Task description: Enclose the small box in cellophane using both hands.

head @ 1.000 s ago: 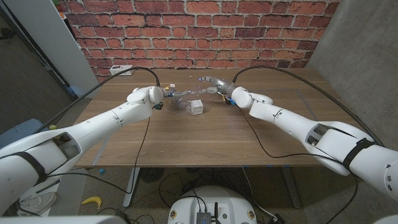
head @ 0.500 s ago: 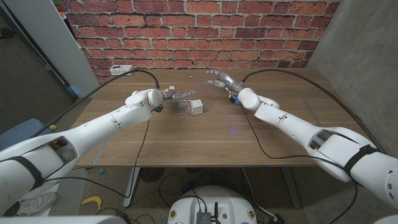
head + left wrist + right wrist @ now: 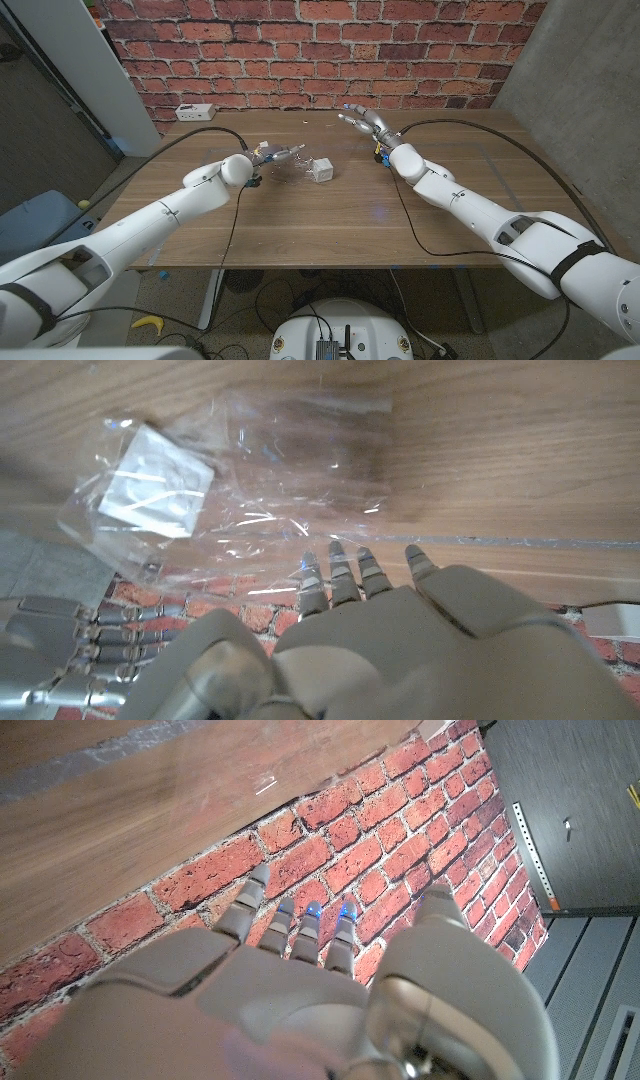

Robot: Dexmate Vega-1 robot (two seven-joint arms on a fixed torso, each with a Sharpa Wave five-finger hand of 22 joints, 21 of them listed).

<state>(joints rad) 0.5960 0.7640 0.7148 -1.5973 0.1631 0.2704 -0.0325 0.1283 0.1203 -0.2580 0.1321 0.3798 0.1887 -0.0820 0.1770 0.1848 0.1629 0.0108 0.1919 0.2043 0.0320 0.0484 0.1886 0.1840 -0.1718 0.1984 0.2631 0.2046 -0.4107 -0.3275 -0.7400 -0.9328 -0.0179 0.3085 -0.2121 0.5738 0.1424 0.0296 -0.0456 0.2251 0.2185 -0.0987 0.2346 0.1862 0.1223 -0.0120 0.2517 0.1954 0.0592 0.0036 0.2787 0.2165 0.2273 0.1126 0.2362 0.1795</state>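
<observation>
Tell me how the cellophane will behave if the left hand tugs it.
The cellophane looks thin and crinkled, so it will probably bunch and fold rather than slide flat. Its glossy glare suggests it may slip through the left hand. The small box sits inside it and looks light, so it may drag along.

One small box (image 3: 321, 170), one cellophane sheet (image 3: 288, 162), one power strip (image 3: 187, 111), one table (image 3: 330, 225).

Both our arms reach forward over the bench. Our left hand (image 3: 268, 153) is low, its fingers (image 3: 345, 572) stretched out straight and apart, gripping nothing. Our right hand (image 3: 362, 121) is raised clear of the bench, fingers (image 3: 300, 933) spread and holding nothing.
</observation>
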